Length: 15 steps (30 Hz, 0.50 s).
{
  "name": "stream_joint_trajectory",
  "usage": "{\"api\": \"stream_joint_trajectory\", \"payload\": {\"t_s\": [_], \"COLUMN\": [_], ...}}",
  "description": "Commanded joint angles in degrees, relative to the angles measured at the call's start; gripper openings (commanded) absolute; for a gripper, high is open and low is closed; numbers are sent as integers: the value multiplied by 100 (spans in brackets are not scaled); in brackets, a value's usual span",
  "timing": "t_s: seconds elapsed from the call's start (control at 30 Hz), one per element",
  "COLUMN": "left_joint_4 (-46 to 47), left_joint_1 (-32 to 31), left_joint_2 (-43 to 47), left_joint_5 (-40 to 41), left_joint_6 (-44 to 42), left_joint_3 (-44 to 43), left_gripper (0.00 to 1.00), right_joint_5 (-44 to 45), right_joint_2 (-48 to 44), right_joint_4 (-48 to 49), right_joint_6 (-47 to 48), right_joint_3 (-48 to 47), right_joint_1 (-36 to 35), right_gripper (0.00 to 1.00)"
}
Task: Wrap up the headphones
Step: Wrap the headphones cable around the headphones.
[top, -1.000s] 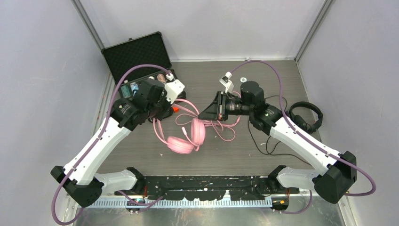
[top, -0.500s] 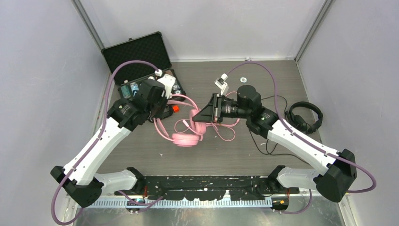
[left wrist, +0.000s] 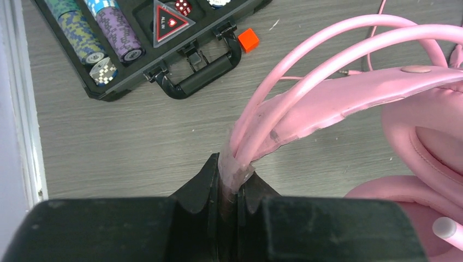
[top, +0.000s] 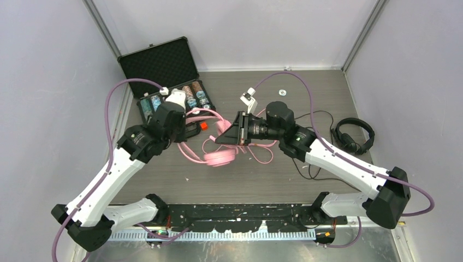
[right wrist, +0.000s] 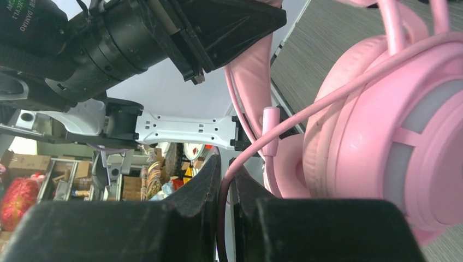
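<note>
Left wrist view: my left gripper (left wrist: 230, 185) is clamped tight on the headband of the pink headphones (left wrist: 349, 93) at mid-table. Through the right wrist, my right gripper (right wrist: 226, 174) pinches the pink cable (right wrist: 327, 103) beside an earcup. Farther out, the open black case (left wrist: 134, 81) lies by the left wall, holding rows of poker chips (left wrist: 114, 33) and red dice (left wrist: 183, 6). A red cube (left wrist: 249, 40) sits just outside its handle. Black headphones (top: 355, 135) lie near the right edge. Wood-grain table (top: 245, 180) shows between the pink headphones and the near edge.
</note>
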<state>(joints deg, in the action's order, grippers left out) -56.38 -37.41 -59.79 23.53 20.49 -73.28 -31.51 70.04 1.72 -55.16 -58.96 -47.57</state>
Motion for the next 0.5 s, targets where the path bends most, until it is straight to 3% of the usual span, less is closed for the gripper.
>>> {"api": "stream_joint_trajectory", "payload": {"t_s": [0.0,0.47], "left_joint_4": [598,612], "left_joint_1": [17,16], "left_joint_2": [212,537], "left_joint_5": [421,1052], "left_joint_6": [1157,2376], "left_joint_3": [-77,-161], "left_gripper": [0,0], "right_joint_5": [128,1358], "right_joint_2": [96,-207], "right_joint_4": [335,-338], "right_joint_6": [228,1266], "right_joint_3": [-460,-316], "right_joint_1": [-284,-874], "right_gripper": [16,16]}}
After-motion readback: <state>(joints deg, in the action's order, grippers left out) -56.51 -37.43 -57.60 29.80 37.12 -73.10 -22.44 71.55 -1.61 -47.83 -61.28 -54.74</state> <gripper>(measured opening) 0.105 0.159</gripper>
